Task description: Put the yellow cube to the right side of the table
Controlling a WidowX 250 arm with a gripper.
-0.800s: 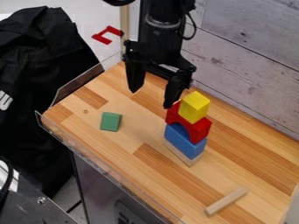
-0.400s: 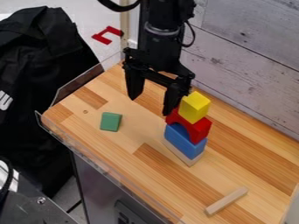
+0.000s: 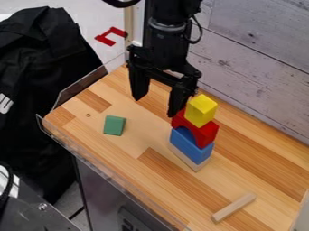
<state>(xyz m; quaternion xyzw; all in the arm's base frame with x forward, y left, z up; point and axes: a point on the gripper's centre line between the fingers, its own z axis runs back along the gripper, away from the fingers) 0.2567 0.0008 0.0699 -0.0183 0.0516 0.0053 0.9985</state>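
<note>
Camera view: one yellow cube (image 3: 201, 111), one green block (image 3: 114, 125), one pincer (image 3: 154, 104) spread wide.

Black arm in from top edge; hand (image 3: 156, 107) hanging down, two fingers spread wide apart.

Yellow cube (image 3: 201, 111), red arched block (image 3: 208, 131), blue block (image 3: 194, 147), green block (image 3: 114, 125) at left: all showing solid colour. Wooden stick (image 3: 234, 207), near right, is showing pale tan. Wooden tabletop (image 3: 172, 176) is mixing honey and orange-brown strips. Grey plank wall (image 3: 259, 58) is carrying dark knots.
</note>
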